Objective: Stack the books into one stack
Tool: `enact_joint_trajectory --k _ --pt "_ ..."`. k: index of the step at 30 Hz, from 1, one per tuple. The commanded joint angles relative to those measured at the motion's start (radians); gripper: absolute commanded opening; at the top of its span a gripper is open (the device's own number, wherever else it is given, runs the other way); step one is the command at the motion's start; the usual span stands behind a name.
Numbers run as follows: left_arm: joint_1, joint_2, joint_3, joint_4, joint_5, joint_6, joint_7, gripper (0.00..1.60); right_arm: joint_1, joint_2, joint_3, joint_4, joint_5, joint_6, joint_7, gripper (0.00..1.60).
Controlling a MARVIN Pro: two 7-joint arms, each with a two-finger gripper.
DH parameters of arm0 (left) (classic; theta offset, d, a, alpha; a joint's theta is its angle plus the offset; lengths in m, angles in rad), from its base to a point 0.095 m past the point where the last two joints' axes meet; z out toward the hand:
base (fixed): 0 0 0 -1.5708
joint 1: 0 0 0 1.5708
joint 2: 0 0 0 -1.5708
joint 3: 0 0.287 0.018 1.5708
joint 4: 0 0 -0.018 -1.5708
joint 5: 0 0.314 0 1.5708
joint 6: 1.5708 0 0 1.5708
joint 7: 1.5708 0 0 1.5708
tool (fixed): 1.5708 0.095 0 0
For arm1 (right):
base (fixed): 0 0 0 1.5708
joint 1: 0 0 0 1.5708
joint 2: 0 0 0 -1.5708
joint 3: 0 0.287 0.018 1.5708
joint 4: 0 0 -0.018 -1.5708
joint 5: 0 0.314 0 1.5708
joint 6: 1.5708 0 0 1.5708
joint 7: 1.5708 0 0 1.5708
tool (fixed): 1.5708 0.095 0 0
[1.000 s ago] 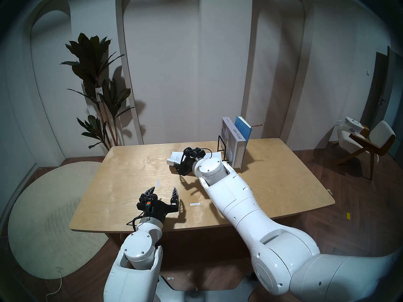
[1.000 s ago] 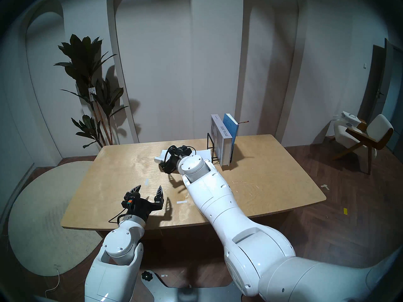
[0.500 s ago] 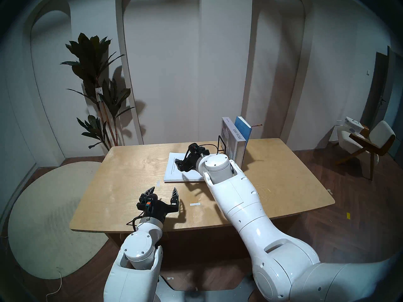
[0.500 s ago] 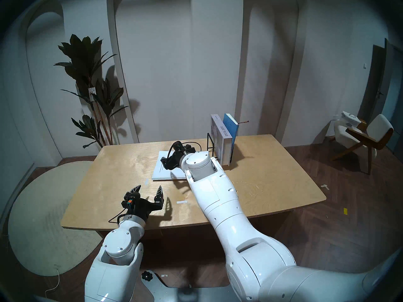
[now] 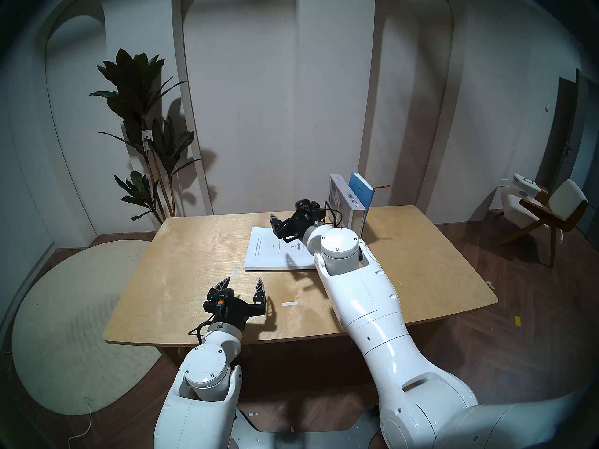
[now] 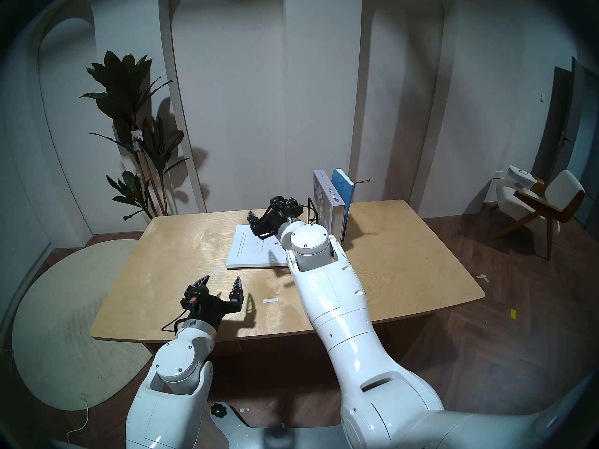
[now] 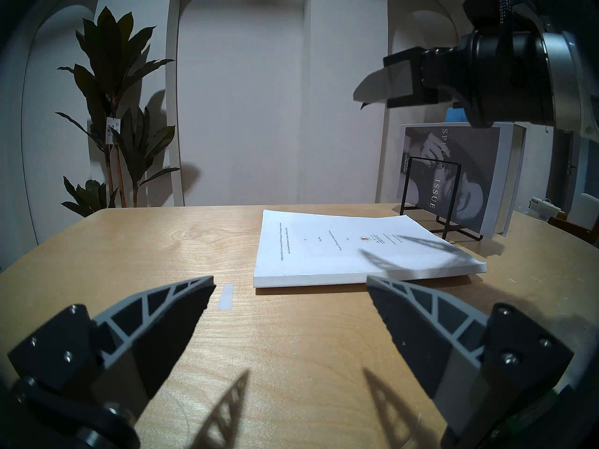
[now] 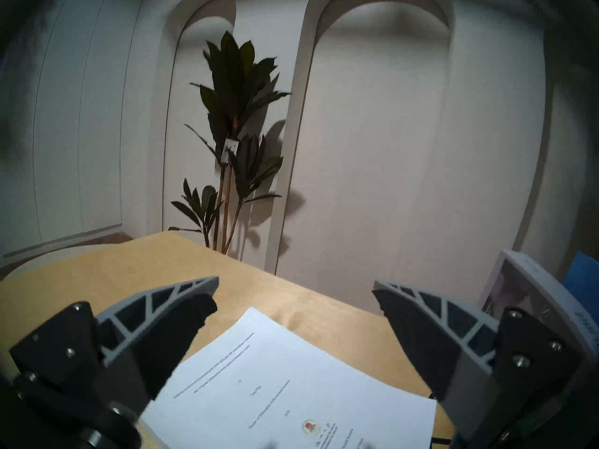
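White book [image 5: 272,255] flat on table [image 5: 201,254]; both jaws apart

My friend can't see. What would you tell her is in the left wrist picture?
A white book lies flat on a wooden table, beyond the open left gripper. Behind it a grey book stands in a black wire rack, and the right gripper hangs above.

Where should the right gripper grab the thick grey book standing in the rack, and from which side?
Probably across its spine, near the top, coming from the robot's side. The grey book stands upright in the black wire rack with its spine facing the robot and the blue book against its right-hand cover.
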Motion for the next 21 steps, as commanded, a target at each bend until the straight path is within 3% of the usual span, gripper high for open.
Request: enact_joint_trajectory --k 1,12,21 --pt "-0.009 -0.001 -0.002 -0.018 0.000 -0.005 0.001 1.60 -0.051 0.014 0.010 -0.109 0.000 -0.093 -0.031 1.60" --pt "-0.010 0.000 -0.002 -0.015 0.000 -0.005 0.001 1.60 -0.127 0.046 0.039 -0.230 0.002 -0.193 -0.077 1.60" --pt "-0.011 0.000 -0.001 -0.011 0.000 -0.005 0.000 1.60 -0.242 0.081 0.096 -0.356 0.004 -0.263 -0.141 1.60"
